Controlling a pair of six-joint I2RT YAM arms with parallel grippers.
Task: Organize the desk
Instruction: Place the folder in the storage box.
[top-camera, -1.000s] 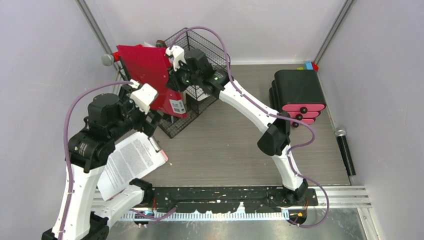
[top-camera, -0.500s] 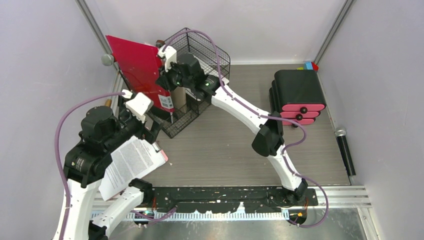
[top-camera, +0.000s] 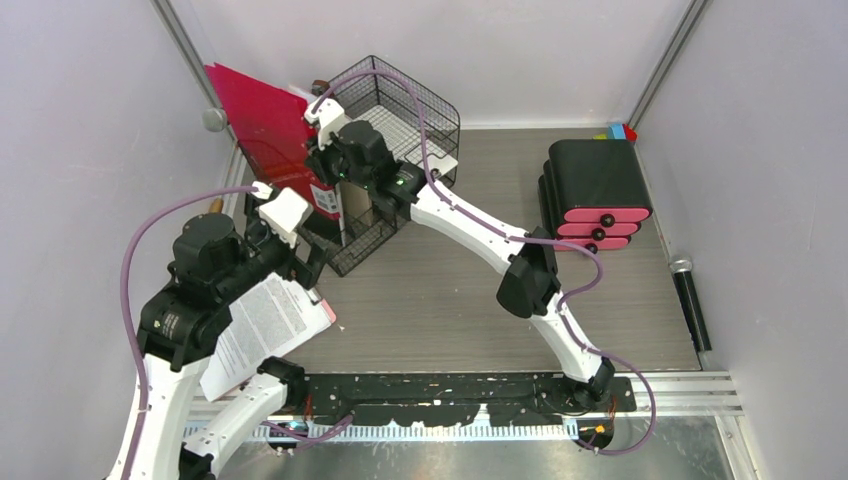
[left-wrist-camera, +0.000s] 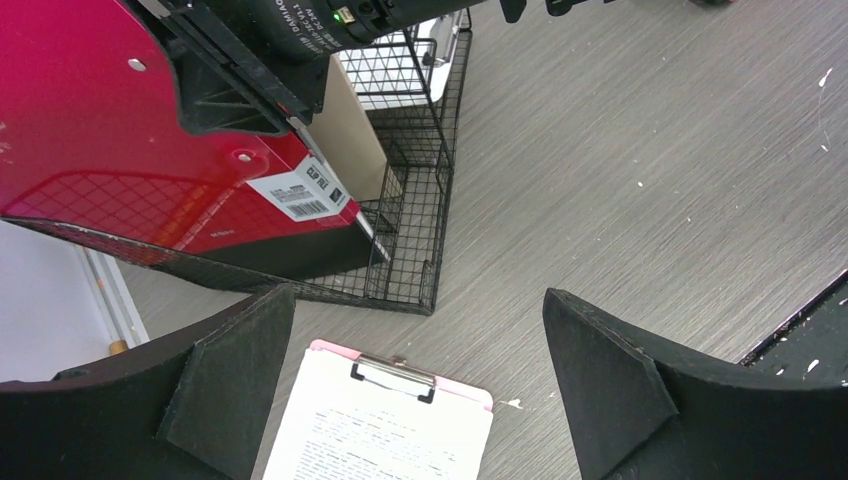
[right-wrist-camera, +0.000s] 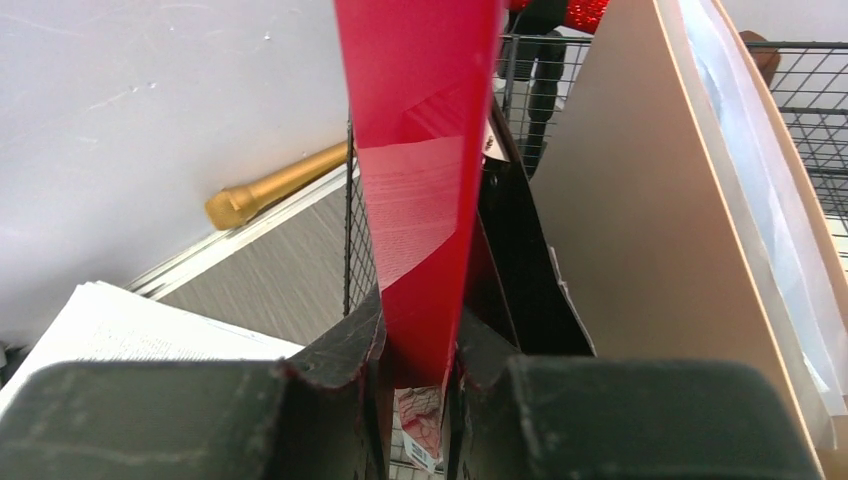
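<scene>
Top external view: the right gripper is clamped on the edge of a red folder, held upright at the left side of a wire rack. The desk lies below this gripper and spreads out to its right. The left gripper stands wide, holding nothing, just beside the rack's near corner, with a clipboard close under it on the desk. A drawer unit sits well apart, at the desk's far right.

Left wrist view: the left gripper has its jaws spread wide and is bare. Below the jaws lies the clipboard, its clip toward the rack. The desk fills the space under and to the right of the jaws. Past the jaws, the red folder leans at the rack, a barcode label on its lower corner and a tan folder just beside it.

Right wrist view: the right gripper pinches the red folder narrowly between its jaws, the sheet rising straight up from them. The tan folder stands just right of the jaws, inside the rack. To the left and below, a strip of desk shows, with paper on it and a gold microphone at the wall.
</scene>
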